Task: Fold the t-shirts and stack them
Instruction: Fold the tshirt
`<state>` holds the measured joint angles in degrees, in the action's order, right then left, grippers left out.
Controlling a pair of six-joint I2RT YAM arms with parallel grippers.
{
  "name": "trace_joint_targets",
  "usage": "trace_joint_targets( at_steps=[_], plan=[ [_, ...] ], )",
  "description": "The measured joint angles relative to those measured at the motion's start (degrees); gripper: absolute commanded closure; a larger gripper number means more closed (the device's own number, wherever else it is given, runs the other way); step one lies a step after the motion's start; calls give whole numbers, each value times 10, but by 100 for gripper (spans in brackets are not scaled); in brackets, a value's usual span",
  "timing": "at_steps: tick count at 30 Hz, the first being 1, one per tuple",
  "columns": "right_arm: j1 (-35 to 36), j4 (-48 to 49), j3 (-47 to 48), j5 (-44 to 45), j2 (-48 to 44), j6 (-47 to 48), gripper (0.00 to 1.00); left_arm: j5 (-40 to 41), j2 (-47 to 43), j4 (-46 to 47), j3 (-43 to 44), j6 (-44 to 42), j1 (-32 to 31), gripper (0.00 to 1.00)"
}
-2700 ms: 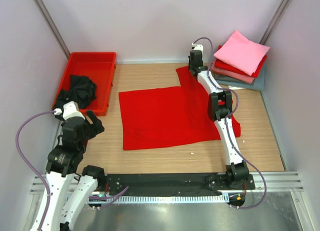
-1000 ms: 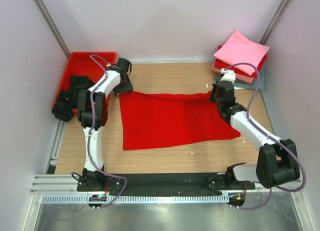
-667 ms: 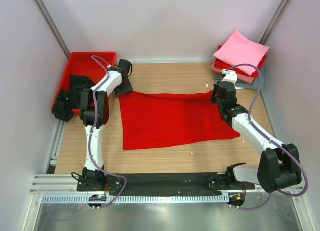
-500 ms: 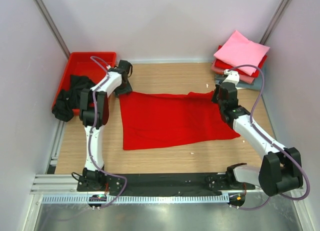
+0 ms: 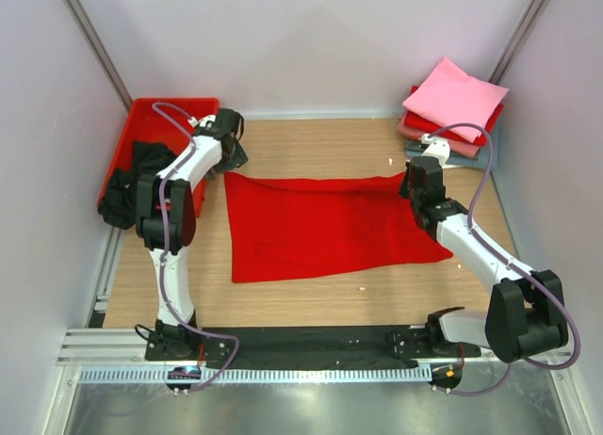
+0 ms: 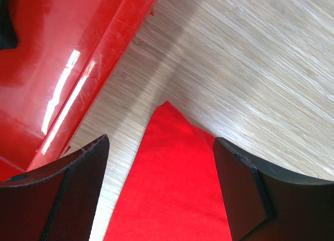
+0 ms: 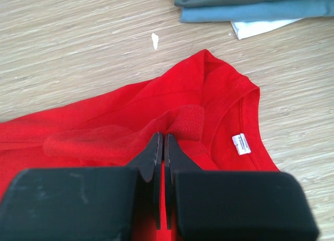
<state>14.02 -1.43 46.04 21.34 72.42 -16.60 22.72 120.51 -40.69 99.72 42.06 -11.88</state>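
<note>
A bright red t-shirt (image 5: 320, 223) lies folded into a wide rectangle mid-table. Its far left corner (image 6: 167, 173) lies flat on the wood between the fingers of my left gripper (image 6: 160, 147), which is open and holds nothing. My left gripper (image 5: 229, 155) hovers beside the tray. My right gripper (image 5: 407, 185) is at the shirt's far right corner. In the right wrist view my right gripper (image 7: 163, 137) is shut on a raised fold of red cloth beside the collar and its white neck label (image 7: 241, 143). A black t-shirt (image 5: 132, 176) lies crumpled in the tray.
A red plastic tray (image 5: 193, 110) stands at the far left, its wall (image 6: 78, 69) close to my left fingers. A stack of folded shirts (image 5: 454, 105), pink on top, sits at the far right; its grey-blue edges (image 7: 245, 9) lie just past the collar. A white crumb (image 7: 154, 40) lies on the wood.
My left gripper's jaws have spread wider and that arm has come down to the shirt's far left corner. The right gripper has stayed shut on the fold, moving nearer and higher.
</note>
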Motion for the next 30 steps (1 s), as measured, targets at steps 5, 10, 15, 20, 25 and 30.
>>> trace_joint_targets(
  at_steps=[5,10,15,20,25,30],
  plan=[
    [-2,0,-1,0,0,-3,99,0,21,2,7,4,0,19],
    [-3,1,-3,-5,0,-6,99,-2,68,-1,36,11,0,26],
    [-3,3,-6,-9,5,-8,99,-4,106,-1,70,16,-1,72],
    [-4,7,-8,-11,11,-11,99,2,109,-7,76,13,-9,100],
    [-8,-11,12,-10,19,-1,99,17,109,-16,90,7,-24,100],
    [-17,-37,82,3,24,19,98,25,117,-58,146,-14,-31,100]
  ],
)
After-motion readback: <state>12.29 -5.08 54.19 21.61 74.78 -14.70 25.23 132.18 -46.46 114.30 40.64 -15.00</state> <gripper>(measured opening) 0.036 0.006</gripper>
